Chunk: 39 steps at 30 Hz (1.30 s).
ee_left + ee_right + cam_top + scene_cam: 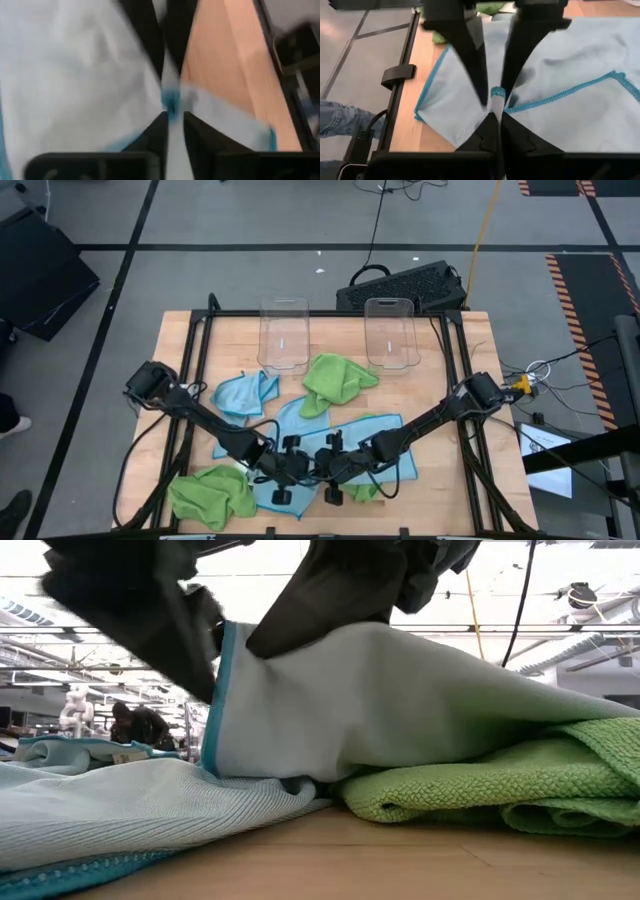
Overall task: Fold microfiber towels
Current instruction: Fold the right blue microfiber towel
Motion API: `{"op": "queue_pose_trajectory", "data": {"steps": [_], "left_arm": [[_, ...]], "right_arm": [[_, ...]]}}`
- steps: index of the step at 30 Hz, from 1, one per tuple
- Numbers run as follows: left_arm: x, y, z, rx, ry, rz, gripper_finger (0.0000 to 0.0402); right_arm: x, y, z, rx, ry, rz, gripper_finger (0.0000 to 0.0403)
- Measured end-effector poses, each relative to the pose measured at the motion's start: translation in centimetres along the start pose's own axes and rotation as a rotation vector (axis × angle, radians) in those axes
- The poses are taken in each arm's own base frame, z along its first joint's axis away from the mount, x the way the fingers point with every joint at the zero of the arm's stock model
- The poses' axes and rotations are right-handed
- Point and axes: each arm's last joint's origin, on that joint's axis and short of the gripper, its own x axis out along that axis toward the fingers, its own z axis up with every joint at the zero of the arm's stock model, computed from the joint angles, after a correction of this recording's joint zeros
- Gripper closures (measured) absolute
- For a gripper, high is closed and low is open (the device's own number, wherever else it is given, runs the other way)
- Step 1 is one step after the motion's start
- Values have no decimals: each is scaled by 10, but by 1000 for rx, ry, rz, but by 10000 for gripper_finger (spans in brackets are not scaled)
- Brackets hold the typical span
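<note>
While both arms are meeting low at the near edge of the table point(180, 330), you are looking at a light blue towel point(300, 425) held up by its edge over the pale wood. It is thin and finely woven, with a darker teal stitched hem. The right gripper point(494, 106) is pinching that hem, its two dark tapered fingers drawn together with only the fabric's edge between them. The left gripper point(172, 107) is sitting right beside it on the same towel; its fingers are standing a narrow gap apart with blue-edged cloth in the gap, and you cannot tell whether they are actually gripping it.

From table height, the blue cloth is rising in a smooth tent under the arms, lying against a folded green towel point(480, 790) with a coarser, looped pile. Another green towel point(210, 492) is lying crumpled at the near left corner.

Farther back, a second blue towel point(243, 393) and a third green one point(335, 378) are sitting bunched near mid-table. Beyond them, two clear plastic bins point(284, 335) with rounded corners are standing at the far edge.
</note>
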Motion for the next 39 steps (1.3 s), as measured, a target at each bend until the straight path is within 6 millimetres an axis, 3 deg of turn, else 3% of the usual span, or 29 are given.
{"op": "queue_pose_trajectory", "data": {"steps": [8, 14, 18, 30, 39], "left_arm": [[-33, 1, -24, 112, 191, 233, 175], [-25, 9, -39, 140, 172, 307, 100], [-18, 15, -42, 104, 98, 319, 86], [-8, 27, -30, 243, -156, 366, 96], [3, 45, -32, 270, -256, 306, 96]], "right_arm": [[-23, 11, 7, -19, 0, 21, 402], [-44, 13, 13, -28, 18, 9, 402], [-60, 12, 19, -34, 28, 0, 402], [-96, -2, 35, -39, 35, -51, 403], [-105, -14, 42, 12, 42, -95, 403]]}}
